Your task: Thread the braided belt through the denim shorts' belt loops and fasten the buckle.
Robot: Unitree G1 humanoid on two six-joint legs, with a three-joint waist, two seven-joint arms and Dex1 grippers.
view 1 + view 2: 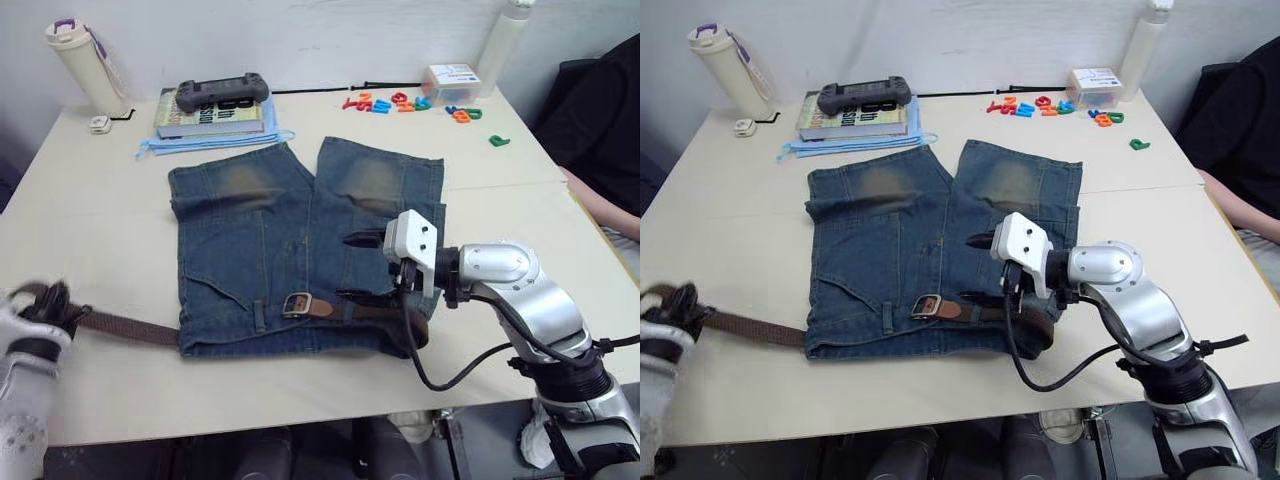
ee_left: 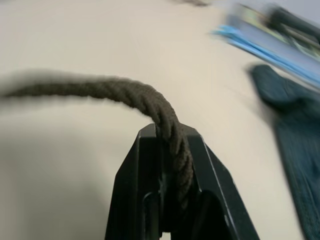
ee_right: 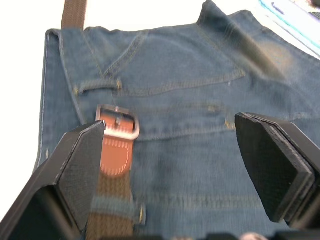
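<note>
The denim shorts (image 1: 260,240) lie flat on the table, waistband toward me. The braided belt (image 1: 125,327) runs from the left behind the shorts; its buckle end runs right from mid-waistband, under a belt loop (image 3: 114,206), and curls off the shorts' right side. Its silver buckle (image 1: 296,305) on a tan tab rests mid-waistband. At the table's left edge my left gripper (image 1: 45,303) is shut on the belt's brown end (image 2: 115,90). My right gripper (image 1: 358,268) hovers open over the right half of the waistband, with the buckle (image 3: 117,122) just ahead of one finger (image 3: 82,170).
At the back of the table (image 1: 100,220) a game controller (image 1: 222,92) lies on a book over blue sheets. A white bottle (image 1: 85,62) stands back left. Coloured plastic letters (image 1: 400,103) and a small box (image 1: 452,78) sit back right. A person's arm (image 1: 605,205) shows at the right edge.
</note>
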